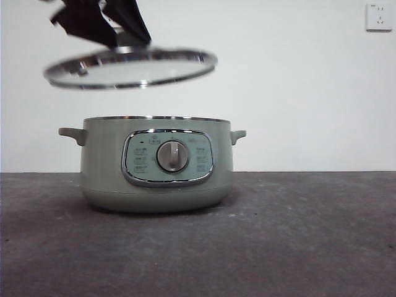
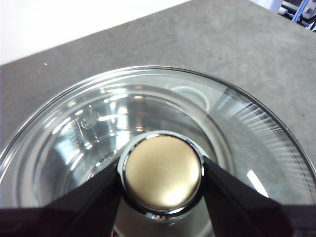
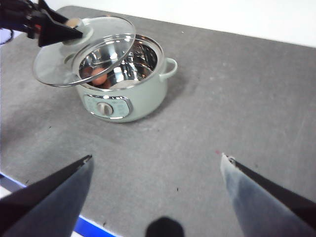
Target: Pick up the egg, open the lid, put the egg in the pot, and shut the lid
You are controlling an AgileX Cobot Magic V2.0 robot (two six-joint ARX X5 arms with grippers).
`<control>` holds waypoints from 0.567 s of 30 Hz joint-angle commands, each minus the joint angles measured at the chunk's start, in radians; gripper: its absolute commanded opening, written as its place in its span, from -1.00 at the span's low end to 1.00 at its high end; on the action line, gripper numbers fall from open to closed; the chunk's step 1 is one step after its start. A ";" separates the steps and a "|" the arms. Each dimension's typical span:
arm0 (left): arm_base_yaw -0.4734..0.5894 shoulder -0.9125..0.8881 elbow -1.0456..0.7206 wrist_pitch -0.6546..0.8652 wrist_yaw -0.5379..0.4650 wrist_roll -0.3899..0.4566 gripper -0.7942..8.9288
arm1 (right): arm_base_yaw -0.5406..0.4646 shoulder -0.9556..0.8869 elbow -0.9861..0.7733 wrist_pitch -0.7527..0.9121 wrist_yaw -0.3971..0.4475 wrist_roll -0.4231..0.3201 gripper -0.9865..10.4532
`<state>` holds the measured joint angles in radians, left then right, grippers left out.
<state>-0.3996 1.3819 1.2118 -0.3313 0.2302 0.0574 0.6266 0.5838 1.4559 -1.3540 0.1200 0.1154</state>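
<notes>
One wall socket [image 1: 378,17] behind pot [image 1: 156,185], unobstructed.

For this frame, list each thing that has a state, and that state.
Lid: off the pot, held in the air above it, tilted, gripped by its knob.
Pot: open, upright on the table.
Egg: inside the pot, seen through the lid.
Left gripper: shut on the lid's knob.
Right gripper: open, holding nothing, away from the pot.
</notes>
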 commanded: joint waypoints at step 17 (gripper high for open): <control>-0.007 0.164 0.014 0.260 -0.012 -0.012 -0.85 | 0.001 -0.118 -0.158 -0.026 0.035 0.114 -0.06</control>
<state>-0.4034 1.5455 1.2118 -0.1234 0.2180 0.0509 0.6270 0.4698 1.3075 -1.3540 0.1509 0.2153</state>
